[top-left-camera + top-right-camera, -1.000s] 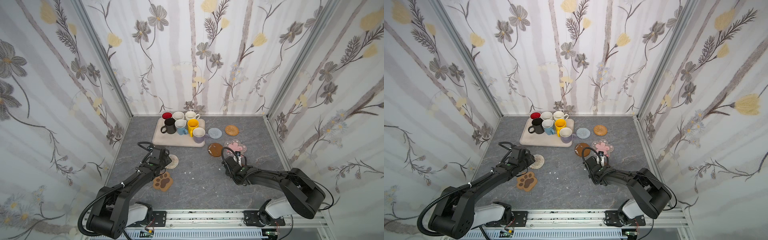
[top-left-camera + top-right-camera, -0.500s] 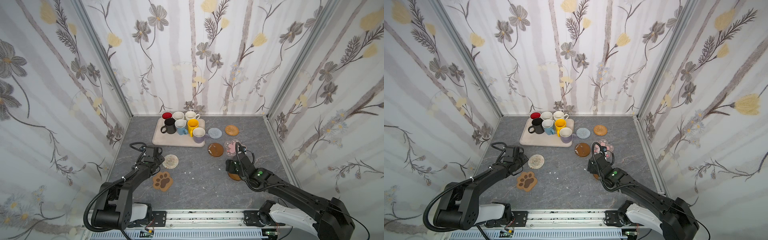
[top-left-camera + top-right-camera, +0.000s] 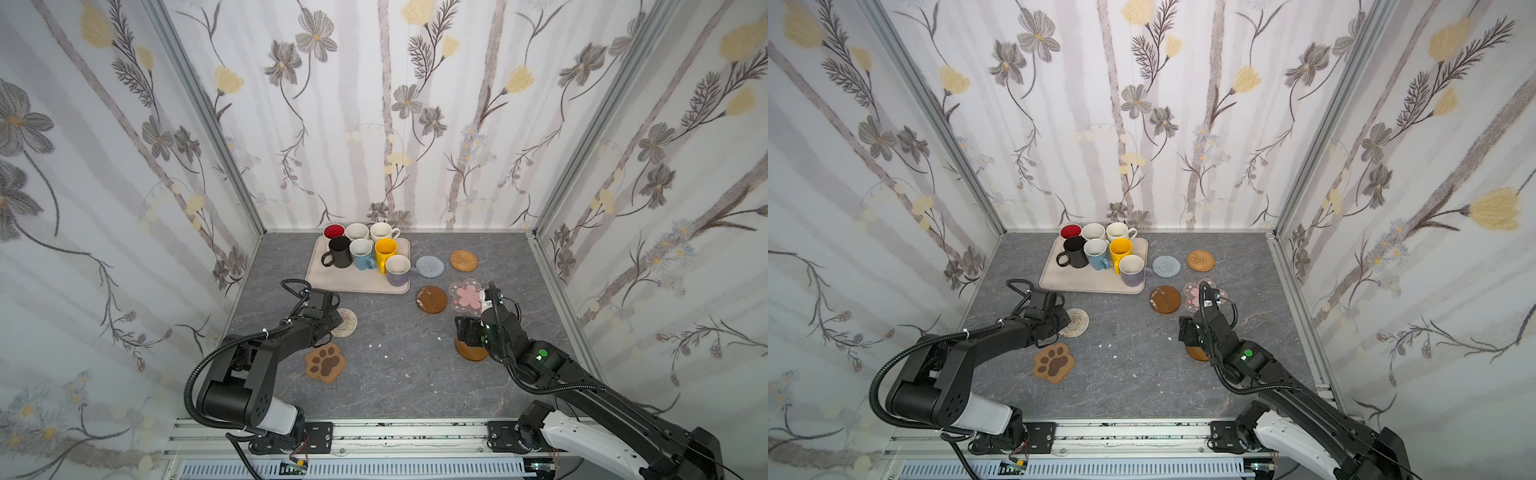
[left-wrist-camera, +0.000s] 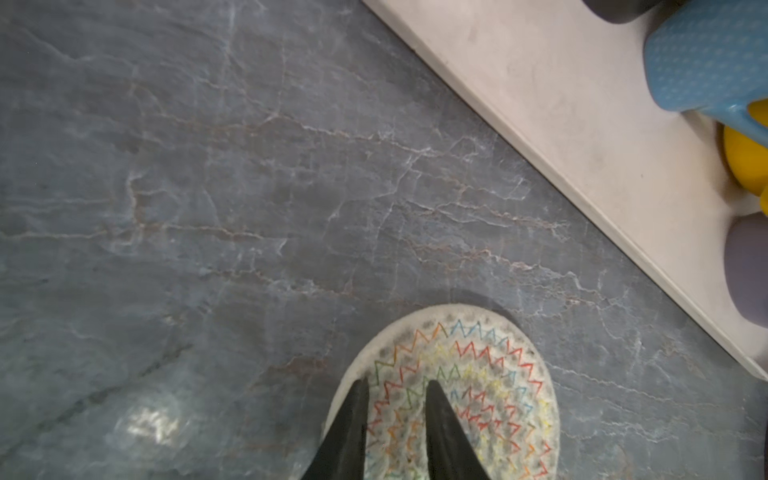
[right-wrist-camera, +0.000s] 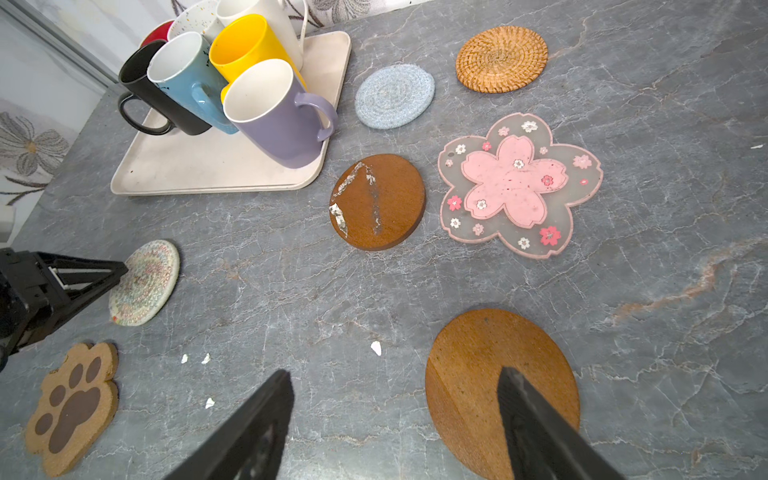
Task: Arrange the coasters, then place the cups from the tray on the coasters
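Count: seven cups (image 3: 361, 253), all standing on the tray (image 3: 353, 286) at the back. Seven coasters (image 3: 431, 299) lie flat on the table (image 3: 395, 374). The jaws of the left gripper (image 4: 397, 381) are narrower than a second ago, with the tips on the spiral coaster (image 4: 478, 374); whether they pinch it is unclear. The right gripper (image 5: 395, 371) is spread wide and empty, over an amber disc (image 5: 469, 365) that was mostly hidden a second ago.

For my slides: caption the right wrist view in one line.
Open right gripper poised above an amber-brown disc coaster, mugs crowding the beige tray beyond.
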Controlling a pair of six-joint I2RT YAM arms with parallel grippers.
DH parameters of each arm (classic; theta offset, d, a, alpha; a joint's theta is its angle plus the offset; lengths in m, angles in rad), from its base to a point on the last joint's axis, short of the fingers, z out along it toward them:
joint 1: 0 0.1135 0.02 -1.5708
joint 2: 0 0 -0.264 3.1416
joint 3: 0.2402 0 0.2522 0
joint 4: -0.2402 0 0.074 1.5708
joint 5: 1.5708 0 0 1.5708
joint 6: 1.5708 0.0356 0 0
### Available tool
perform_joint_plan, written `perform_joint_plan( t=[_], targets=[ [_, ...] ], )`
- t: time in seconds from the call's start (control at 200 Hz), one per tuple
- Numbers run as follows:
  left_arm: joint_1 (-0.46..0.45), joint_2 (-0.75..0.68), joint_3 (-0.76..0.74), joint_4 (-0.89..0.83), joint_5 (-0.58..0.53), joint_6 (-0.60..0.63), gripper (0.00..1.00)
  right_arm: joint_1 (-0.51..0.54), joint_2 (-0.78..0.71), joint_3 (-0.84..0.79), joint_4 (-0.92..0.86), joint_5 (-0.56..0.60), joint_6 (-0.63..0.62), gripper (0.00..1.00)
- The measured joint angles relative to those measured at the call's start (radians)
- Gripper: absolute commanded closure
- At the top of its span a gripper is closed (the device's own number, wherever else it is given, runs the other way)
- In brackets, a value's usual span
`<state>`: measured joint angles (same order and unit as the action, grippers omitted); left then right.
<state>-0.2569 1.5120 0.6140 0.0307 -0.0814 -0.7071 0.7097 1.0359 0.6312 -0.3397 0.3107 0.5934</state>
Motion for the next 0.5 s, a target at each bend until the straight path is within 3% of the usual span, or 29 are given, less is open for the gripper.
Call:
perform_joint_plan(
  t=[0.5],
  targets=[
    [-0.266,0.100,0.061,0.057,-0.105,-0.007,0.77,-0.079,-0.016,-0.022,0.027,-0.051,-0.039,0.19]
  ],
)
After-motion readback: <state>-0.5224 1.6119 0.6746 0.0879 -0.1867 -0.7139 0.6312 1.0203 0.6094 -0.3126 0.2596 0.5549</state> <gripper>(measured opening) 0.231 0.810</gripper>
